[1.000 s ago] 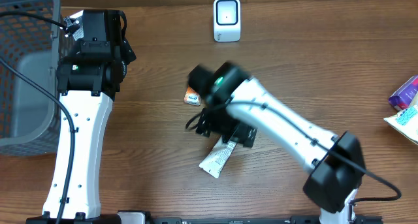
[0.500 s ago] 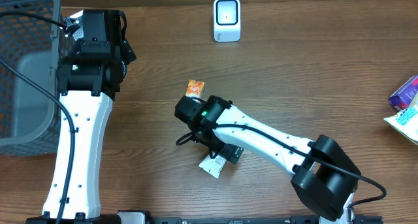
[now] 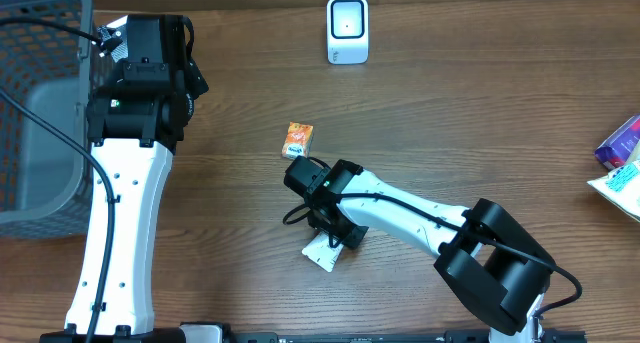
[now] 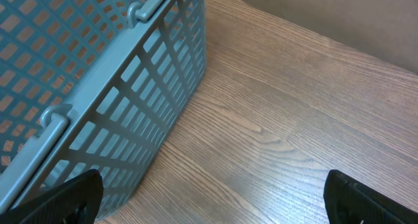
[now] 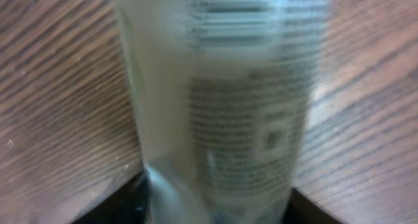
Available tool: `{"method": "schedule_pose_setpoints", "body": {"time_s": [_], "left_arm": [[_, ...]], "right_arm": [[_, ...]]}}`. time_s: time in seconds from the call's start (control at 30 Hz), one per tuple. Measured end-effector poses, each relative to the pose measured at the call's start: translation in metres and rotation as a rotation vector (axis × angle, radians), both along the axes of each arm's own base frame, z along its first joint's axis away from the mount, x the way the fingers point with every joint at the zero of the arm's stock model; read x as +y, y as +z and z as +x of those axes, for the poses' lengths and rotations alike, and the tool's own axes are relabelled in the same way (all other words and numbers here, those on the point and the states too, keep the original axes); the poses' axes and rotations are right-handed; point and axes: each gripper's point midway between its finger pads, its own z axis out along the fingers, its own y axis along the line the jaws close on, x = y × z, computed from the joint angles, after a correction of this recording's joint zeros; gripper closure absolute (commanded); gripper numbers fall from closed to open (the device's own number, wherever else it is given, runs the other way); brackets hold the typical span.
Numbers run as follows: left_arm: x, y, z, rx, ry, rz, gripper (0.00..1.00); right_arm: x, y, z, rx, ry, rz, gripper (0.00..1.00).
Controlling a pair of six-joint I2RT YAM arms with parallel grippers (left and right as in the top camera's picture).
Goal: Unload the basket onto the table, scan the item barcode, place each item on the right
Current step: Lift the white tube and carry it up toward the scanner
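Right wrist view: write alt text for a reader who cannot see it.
A blurred close-up of a white packet printed with small text and a barcode near the top of the frame, lying on a wood-grain table. The right tool straddles it, dark fingertips at either side of its lower end.

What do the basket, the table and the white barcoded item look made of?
Basket: grey-blue matte moulded plastic, judging by its lattice walls. Table: wood or wood-look laminate, showing grain. White item: probably glossy soft plastic with printed text; blur leaves it open.
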Motion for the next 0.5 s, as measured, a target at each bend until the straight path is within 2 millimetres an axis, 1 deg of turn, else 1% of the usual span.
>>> {"method": "schedule_pose_setpoints", "body": {"time_s": [0.03,0.13,0.17,0.2,0.3,0.4,0.5], "left_arm": [[0.000,0.000,0.000,0.000,0.000,0.000,0.00],[0.000,0.000,0.000,0.000,0.000,0.000,0.00],[0.000,0.000,0.000,0.000,0.000,0.000,0.00],[0.000,0.000,0.000,0.000,0.000,0.000,0.00],[0.000,0.000,0.000,-0.001,0.000,0.000,0.00],[0.000,0.000,0.000,0.000,0.000,0.000,0.00],[0.000,0.000,0.000,0.000,0.000,0.000,0.00]], "right_arm": [[0.000,-0.001,0.000,0.000,0.006,0.000,0.60],[0.002,0.003,0.002,-0.014,0.024,0.013,0.78],[0.003,0.004,0.003,-0.021,0.032,0.023,0.81],[0.004,0.005,0.004,-0.025,0.038,0.029,0.86],[0.008,0.006,0.004,-0.025,0.073,0.048,0.96],[0.011,0.007,0.000,0.002,0.108,0.073,0.96],[0.018,0.011,-0.005,0.055,0.157,0.137,0.96]]}}
